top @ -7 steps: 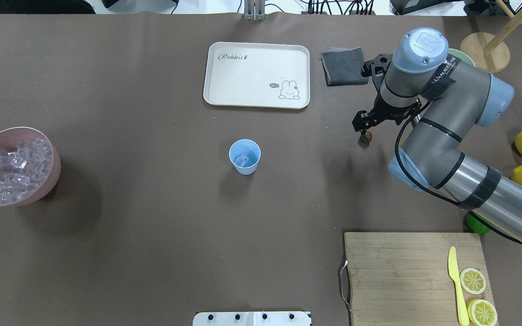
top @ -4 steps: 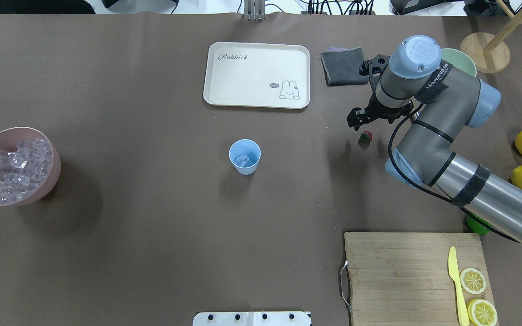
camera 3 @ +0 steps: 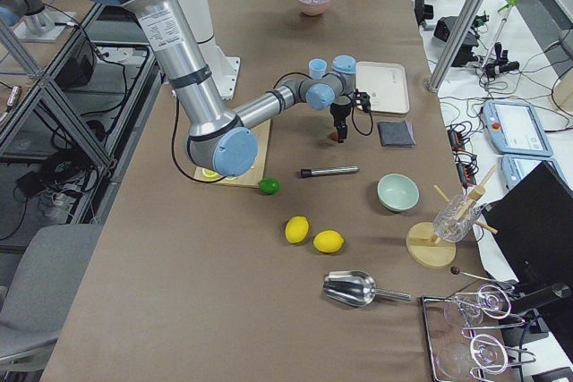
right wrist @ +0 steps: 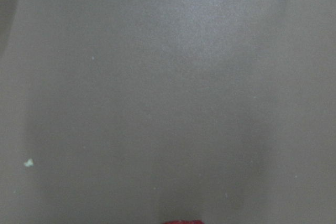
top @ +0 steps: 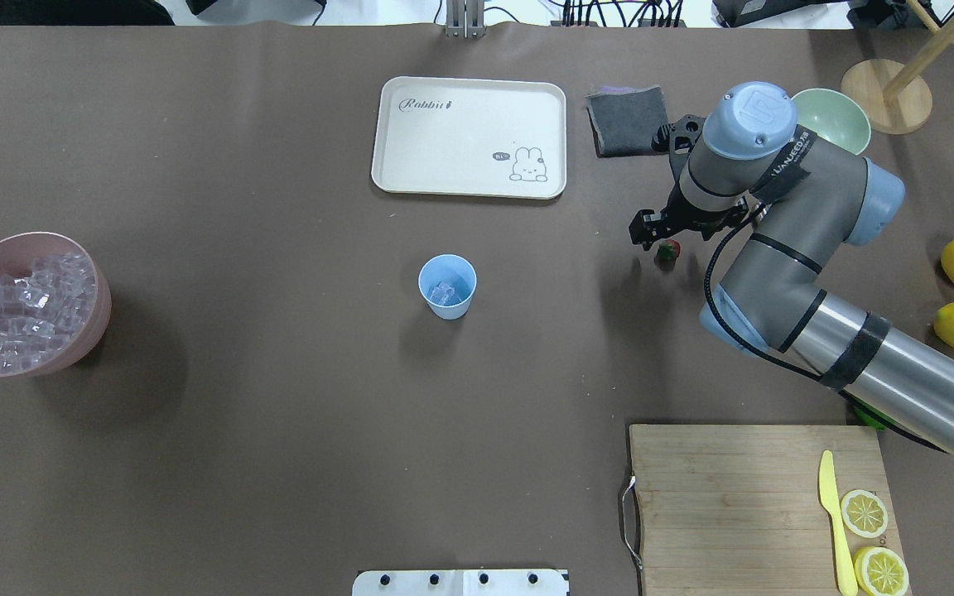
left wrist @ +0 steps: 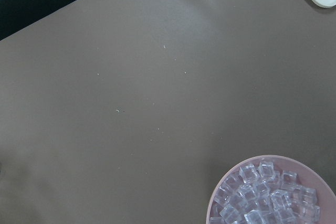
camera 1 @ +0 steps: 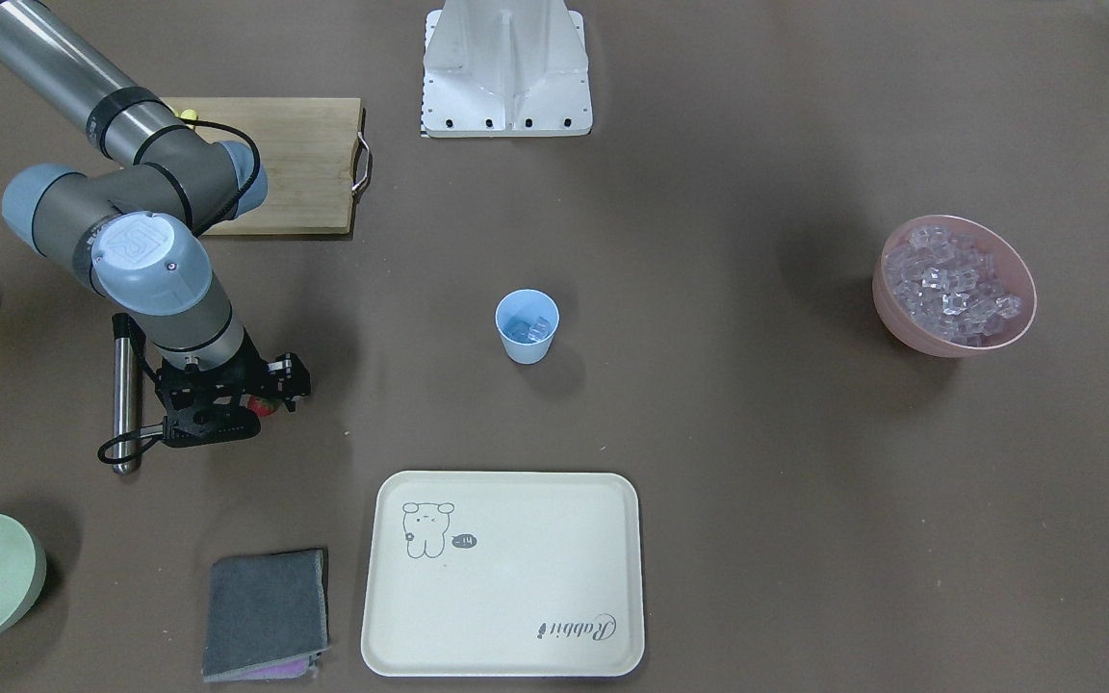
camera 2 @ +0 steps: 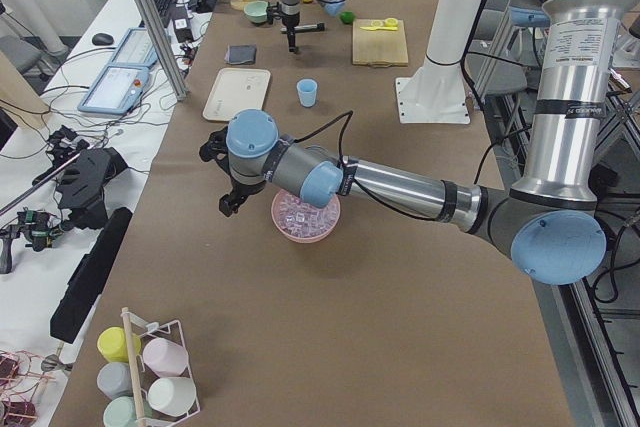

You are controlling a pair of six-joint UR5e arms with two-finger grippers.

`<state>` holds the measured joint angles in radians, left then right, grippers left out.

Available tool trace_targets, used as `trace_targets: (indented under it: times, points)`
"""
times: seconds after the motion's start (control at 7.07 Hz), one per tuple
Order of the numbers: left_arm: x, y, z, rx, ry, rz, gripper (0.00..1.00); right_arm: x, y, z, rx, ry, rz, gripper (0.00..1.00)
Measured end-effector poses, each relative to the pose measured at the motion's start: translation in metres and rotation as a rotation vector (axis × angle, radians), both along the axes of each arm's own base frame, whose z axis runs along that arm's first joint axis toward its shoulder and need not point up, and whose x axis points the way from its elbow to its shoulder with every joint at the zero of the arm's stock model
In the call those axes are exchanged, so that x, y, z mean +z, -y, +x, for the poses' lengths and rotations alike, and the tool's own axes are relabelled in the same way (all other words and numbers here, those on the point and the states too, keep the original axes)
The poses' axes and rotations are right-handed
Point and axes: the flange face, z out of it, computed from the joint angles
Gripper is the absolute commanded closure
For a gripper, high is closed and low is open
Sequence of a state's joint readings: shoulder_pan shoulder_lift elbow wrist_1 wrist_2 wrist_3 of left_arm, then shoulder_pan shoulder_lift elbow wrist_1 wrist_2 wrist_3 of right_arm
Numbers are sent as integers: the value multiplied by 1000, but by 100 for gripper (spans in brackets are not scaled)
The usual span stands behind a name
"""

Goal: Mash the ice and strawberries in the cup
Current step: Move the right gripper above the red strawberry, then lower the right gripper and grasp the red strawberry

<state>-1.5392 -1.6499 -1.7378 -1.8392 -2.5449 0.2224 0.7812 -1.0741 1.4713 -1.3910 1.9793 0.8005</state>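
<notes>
Right gripper [top: 657,235] has lowered, hovering above strawberry [top: 669,251].

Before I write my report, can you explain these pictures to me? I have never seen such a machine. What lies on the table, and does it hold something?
It is a robot: a right arm and a left arm at a brown table. Two pictures look down on it, two look from its ends, two come from wrist cameras. The right gripper hangs close over a strawberry lying on the table and seems to hold nothing. The blue cup has ice inside. The left gripper hangs beside a pink bowl of ice cubes.
</notes>
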Motion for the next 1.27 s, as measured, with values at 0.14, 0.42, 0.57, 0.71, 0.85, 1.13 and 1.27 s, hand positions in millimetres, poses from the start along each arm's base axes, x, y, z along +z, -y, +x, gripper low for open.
trace_targets:
  times: [0.14,0.42,0.57,0.71,0.85,1.13,1.27]
  points:
    - [-1,0,-1,-1,0,3,3,0,-2,-2,-3,0,-2,30]
    - [-4,-2,-1,-1,-1,10,3,0,-3,-2,-4,2,-2,29]
    - [-5,-4,-1,-1,-1,12,3,-1,-3,-3,-5,3,-2,29]
    - [-4,-4,-1,-1,-1,12,3,-1,-3,-4,-6,2,-2,37]
    - [-4,-5,-1,-1,-1,11,3,-1,-3,-5,-7,2,-2,50]
    - [-4,-4,-1,-2,0,12,3,1,-5,-7,-11,0,-3,100]
    - [-5,-3,-1,-2,1,14,3,2,-6,-7,-12,-1,-4,100]
